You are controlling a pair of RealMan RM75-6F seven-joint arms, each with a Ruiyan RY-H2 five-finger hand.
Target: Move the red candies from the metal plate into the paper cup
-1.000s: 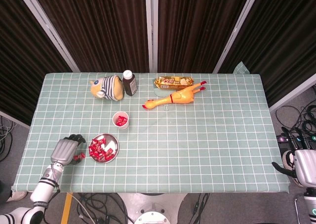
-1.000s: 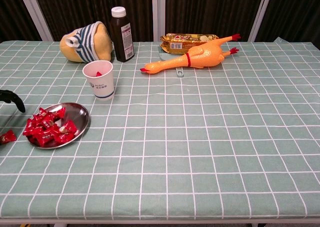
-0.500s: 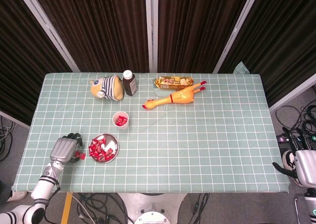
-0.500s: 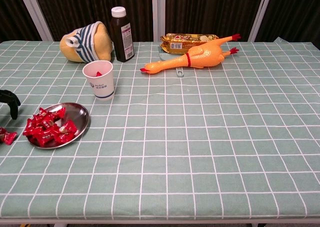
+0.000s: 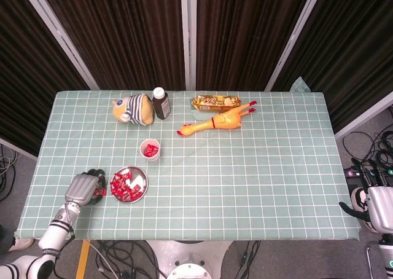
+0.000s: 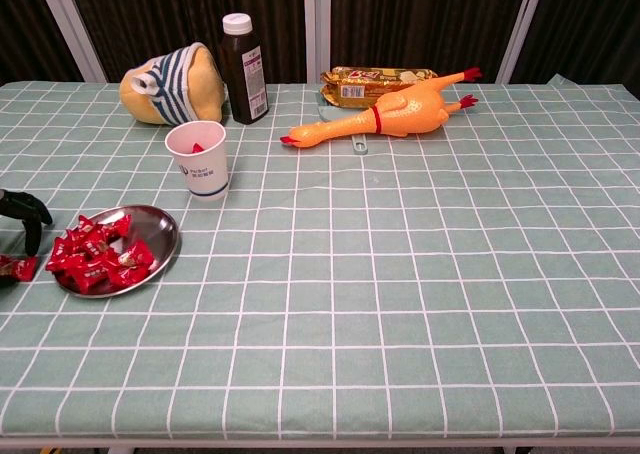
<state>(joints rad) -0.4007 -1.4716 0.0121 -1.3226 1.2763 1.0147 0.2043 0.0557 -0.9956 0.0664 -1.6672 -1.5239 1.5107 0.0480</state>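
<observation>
Red candy point(image 5: 102, 192) pinched in left hand point(image 5: 83, 187) fingers point(image 6: 27, 218), beside metal plate point(image 5: 142, 174).

Left hand point(image 5: 81, 187) low, fingers curled; right hand point(image 5: 379, 206) beside table edge.

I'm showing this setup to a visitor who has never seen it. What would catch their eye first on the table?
Probably the bright orange rubber chicken lying on its side near the far edge, just in front of a snack packet. Next, the heap of red candies on the metal plate near the front left corner, with the left hand just beside it and a paper cup behind the plate with red candy inside.
</observation>
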